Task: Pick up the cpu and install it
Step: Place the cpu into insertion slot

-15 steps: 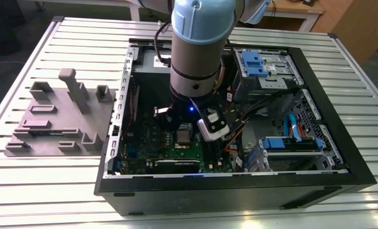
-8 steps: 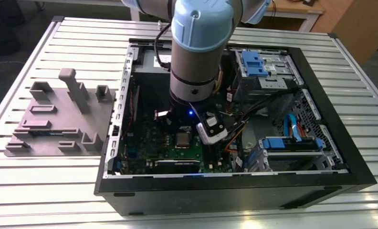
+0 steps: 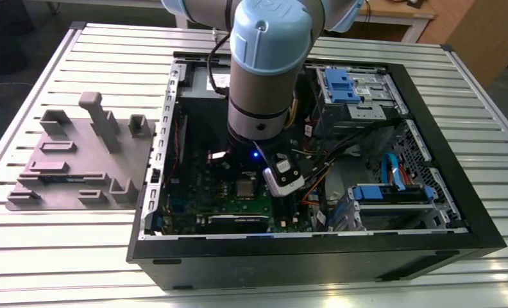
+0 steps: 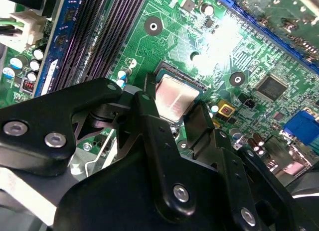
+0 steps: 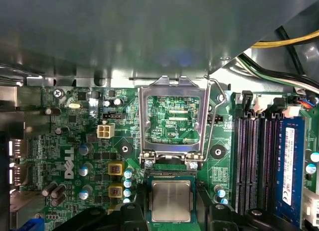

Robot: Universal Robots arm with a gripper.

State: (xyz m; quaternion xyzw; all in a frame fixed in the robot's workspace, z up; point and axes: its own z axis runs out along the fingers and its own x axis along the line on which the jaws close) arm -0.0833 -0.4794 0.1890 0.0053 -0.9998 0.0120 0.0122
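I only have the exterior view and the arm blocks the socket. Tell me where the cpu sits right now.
Observer: The cpu lies in the socket on the green motherboard, silvery top up, in both wrist views.
Operator: Report the retention frame.
Observer: The metal load plate stands flipped open beside the socket, not over the chip.
Operator: Give me the gripper's position.
Observer: The gripper is right at the chip, its black fingers flanking it; whether they grip it cannot be told.
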